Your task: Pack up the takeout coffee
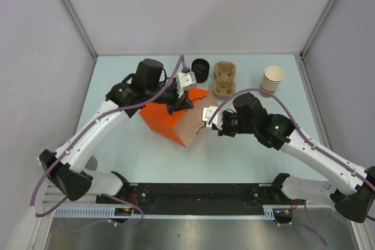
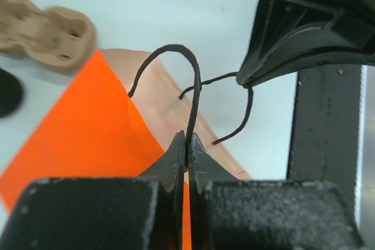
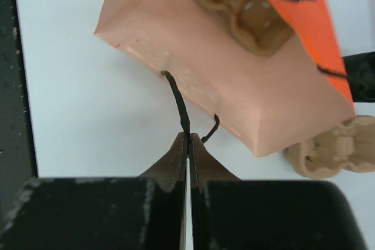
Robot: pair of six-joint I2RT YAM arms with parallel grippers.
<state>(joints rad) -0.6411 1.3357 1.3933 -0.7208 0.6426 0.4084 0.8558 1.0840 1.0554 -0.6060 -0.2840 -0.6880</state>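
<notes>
Mid-frame on the tabletop (image 1: 146,150), the left gripper (image 2: 187,142) and right gripper (image 3: 188,142) each pinch a black cord handle (image 2: 197,86) of the orange bag (image 1: 166,119), apparently to spread its mouth for packing.

Bright, diffuse light fills all 3 views; shadows on the pale blue-green tabletop (image 1: 146,150) beside the bright orange paper bag (image 1: 165,119) are soft and faint. The overhead view is sharp. In the left wrist view the bag's thin black cord handle (image 2: 196,86) is crisp, the left gripper (image 2: 188,144) below the bag looks dark and grainy, and the moulded brown cardboard carrier (image 2: 47,27) up-left of the bag is blurred.
</notes>
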